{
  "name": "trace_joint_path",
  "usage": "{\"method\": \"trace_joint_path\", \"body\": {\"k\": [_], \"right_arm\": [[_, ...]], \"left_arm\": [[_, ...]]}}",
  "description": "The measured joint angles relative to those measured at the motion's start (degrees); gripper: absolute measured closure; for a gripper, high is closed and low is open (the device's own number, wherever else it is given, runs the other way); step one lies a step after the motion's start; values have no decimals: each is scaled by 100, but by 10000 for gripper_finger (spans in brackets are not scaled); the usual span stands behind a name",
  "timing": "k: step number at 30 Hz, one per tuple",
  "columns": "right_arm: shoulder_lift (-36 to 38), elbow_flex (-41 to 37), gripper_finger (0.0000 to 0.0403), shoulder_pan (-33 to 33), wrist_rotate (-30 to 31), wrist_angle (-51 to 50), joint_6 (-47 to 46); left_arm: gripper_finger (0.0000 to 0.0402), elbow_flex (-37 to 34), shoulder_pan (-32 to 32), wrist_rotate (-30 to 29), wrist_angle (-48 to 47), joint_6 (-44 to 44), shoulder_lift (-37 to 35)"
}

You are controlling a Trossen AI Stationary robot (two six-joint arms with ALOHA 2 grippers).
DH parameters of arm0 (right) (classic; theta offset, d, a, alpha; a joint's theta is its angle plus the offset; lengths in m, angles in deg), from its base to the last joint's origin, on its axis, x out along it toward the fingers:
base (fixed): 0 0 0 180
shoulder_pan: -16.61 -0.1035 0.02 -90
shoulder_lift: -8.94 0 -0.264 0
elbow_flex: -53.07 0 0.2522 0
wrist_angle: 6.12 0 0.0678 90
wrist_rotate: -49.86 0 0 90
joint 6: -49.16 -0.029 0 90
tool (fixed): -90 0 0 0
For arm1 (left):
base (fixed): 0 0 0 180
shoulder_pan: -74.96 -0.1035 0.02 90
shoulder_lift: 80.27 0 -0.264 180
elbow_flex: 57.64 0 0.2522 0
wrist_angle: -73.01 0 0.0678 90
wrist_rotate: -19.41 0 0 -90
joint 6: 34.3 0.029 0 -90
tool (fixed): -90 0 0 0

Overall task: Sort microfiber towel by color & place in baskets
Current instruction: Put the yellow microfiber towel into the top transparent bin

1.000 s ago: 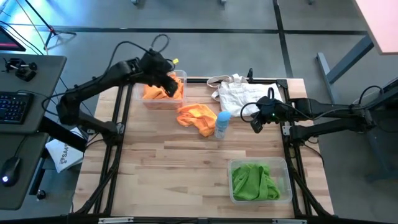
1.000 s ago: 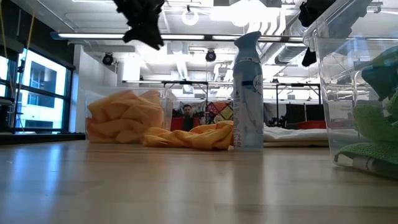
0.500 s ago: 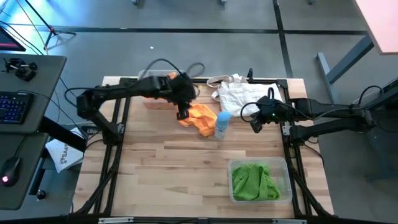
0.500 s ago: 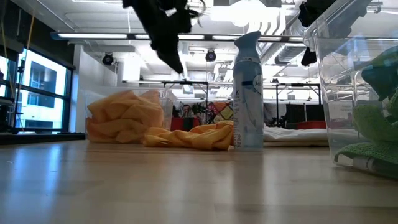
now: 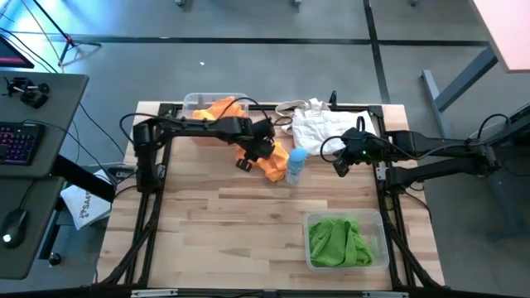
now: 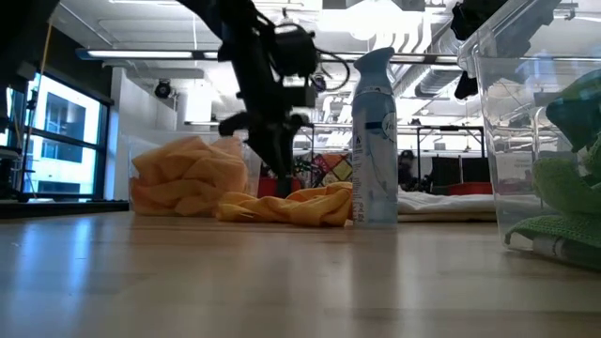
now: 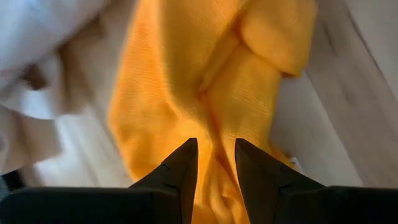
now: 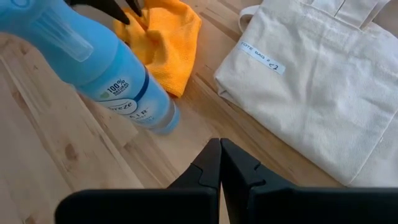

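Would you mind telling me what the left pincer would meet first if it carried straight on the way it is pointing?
Most likely the loose orange towel on the table: the left pincer, slightly open, points straight at its folds.

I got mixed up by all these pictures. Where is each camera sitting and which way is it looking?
High view: above the table, looking straight down; shows both arms, left gripper on the loose orange towel.
Low view: at tabletop height, looking level across; the left arm comes down by the blue bottle.
Left wrist view: looks past its own fingers at that towel.
Right wrist view: looks past its own fingers at the tote bag.
Shared: all four see the orange towel.
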Motion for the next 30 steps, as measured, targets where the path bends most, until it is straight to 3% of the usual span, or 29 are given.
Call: {"method": "trace_joint_path", "body": {"k": [6, 14, 20, 30], "right_arm": [[0, 0, 403, -2, 85, -2, 0], [0, 0, 403, -2, 87, -2, 0], [0, 0, 403, -2, 92, -2, 0], [0, 0, 403, -2, 105, -6, 0]], "left_arm": [[305, 0, -42, 288, 10, -3, 498], [314, 0, -42, 18, 440, -588, 793], [392, 0, -42, 17, 423, -608, 789], [401, 135, -29, 142, 129, -1314, 153]]}}
